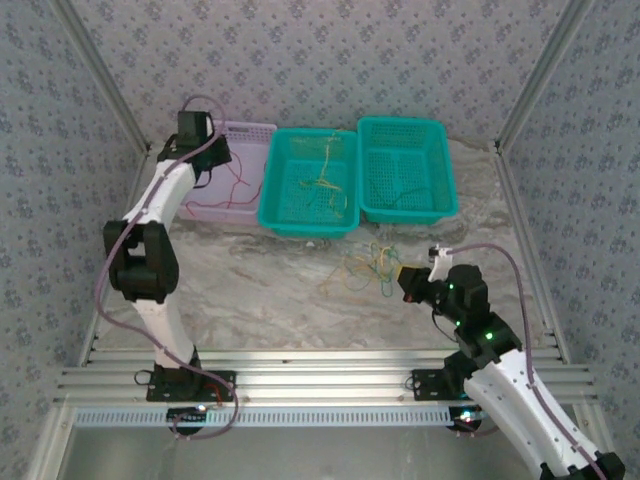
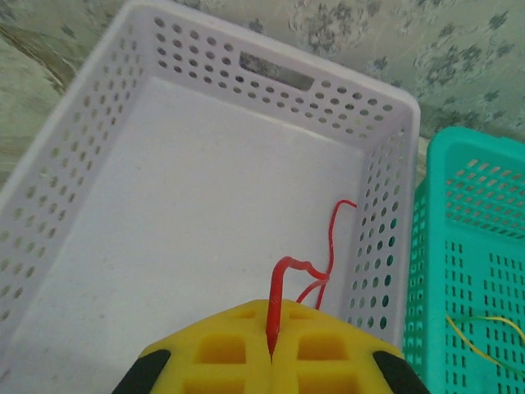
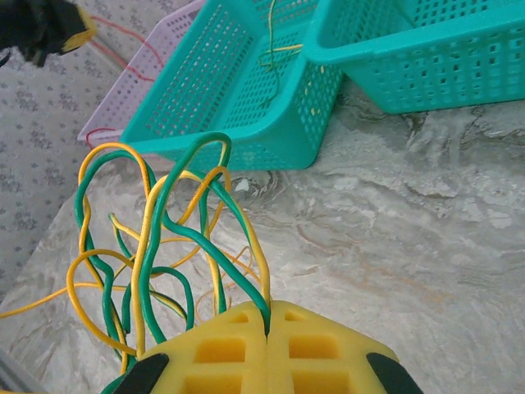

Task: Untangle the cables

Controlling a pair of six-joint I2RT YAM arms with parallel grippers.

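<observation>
Left fingers (image 2: 221, 353) are clamping a red cable (image 2: 277, 300) over the lilac basket (image 2: 271, 74), right fingers (image 3: 221, 349) are clamping tangled green-yellow cables (image 3: 156, 222) above the table (image 3: 410, 230), gripped ends being hidden between them

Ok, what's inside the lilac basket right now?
A red cable, pinched in the shut left claw, hangs into the lilac basket. Its floor otherwise looks bare; the claw covers the near end.

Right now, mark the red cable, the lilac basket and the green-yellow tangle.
red cable (image 2: 330, 242), left wrist view, upright stretch near the basket's right wall.
lilac basket (image 2: 189, 205), left wrist view, bare floor.
green-yellow tangle (image 3: 150, 263), right wrist view, tall middle strand.
</observation>
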